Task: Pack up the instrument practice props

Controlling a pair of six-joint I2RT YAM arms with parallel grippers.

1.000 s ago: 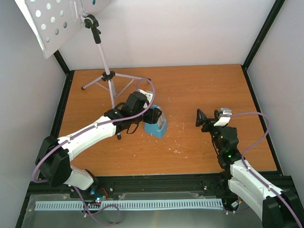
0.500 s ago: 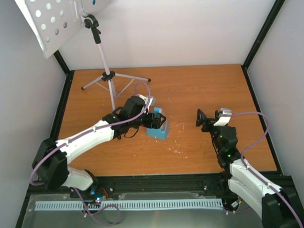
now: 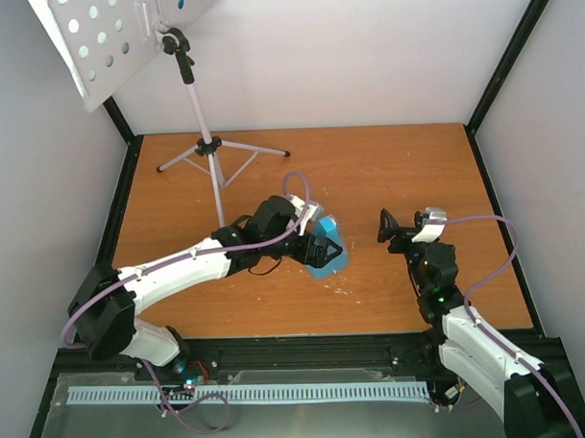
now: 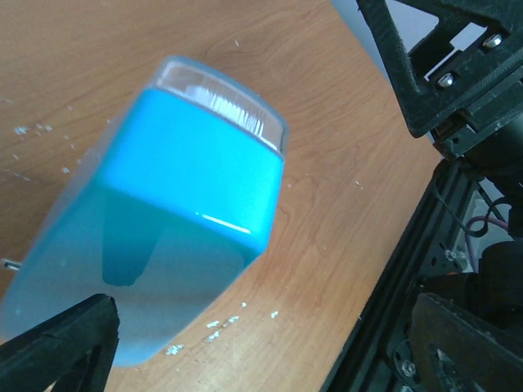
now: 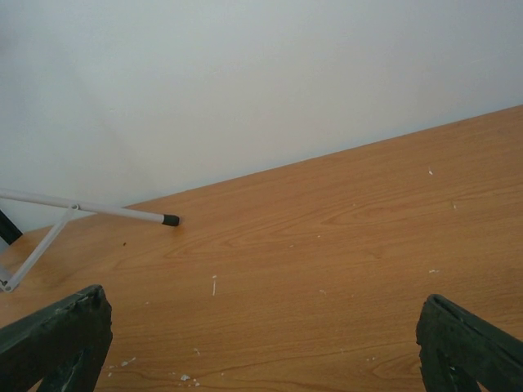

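Note:
The light-blue metronome (image 3: 329,264) stands upright on the wooden table, right of centre. In the left wrist view it (image 4: 180,212) fills the left half, its clear cover end pointing away. My left gripper (image 3: 316,249) is open wide over it. One finger (image 4: 61,347) rests against the metronome's side and the other (image 4: 466,343) stands well clear. The white perforated music stand (image 3: 99,43) stands on its grey tripod (image 3: 211,150) at the back left. Blue shows through two of the stand's holes; I cannot make out any sheets. My right gripper (image 3: 398,227) is open and empty (image 5: 261,351).
A tripod leg with a black tip (image 5: 167,220) lies on the table in the right wrist view. Black frame posts (image 3: 503,67) and white walls close in the table. A black rail (image 3: 307,348) runs along the near edge. Small white specks (image 3: 348,289) dot the wood.
My left gripper has swept to the right. The metronome has moved right with it and stayed upright. The right arm has not moved.

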